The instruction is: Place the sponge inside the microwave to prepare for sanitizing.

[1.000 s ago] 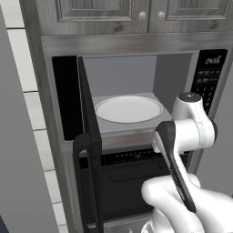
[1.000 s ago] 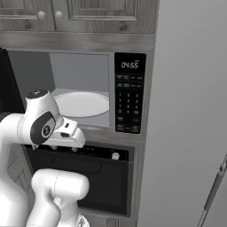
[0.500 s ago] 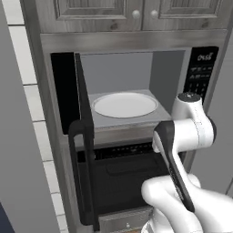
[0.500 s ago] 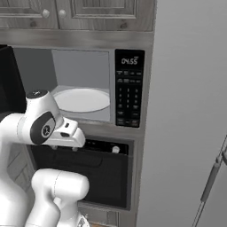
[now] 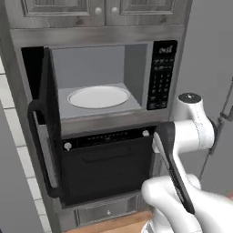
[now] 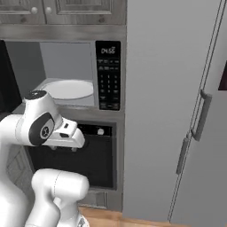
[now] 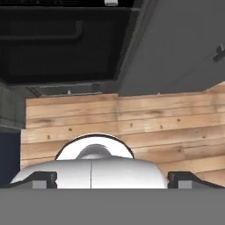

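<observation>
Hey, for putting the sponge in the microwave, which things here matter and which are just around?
Belongs to the job:
- microwave, door swung open
- its turntable, bare

Just around:
- oven below, with round knobs
- fridge on the right
- upper cabinets
- wooden floor

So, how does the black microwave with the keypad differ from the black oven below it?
The black microwave with the keypad stands open, its door swung to the left, while the black oven with round knobs is shut. The microwave shows a grey inside with a round pale turntable; the oven shows only its dark front. The microwave has a panel of white digits; the oven has two small knobs. Both are built into the same grey cabinet column.
</observation>
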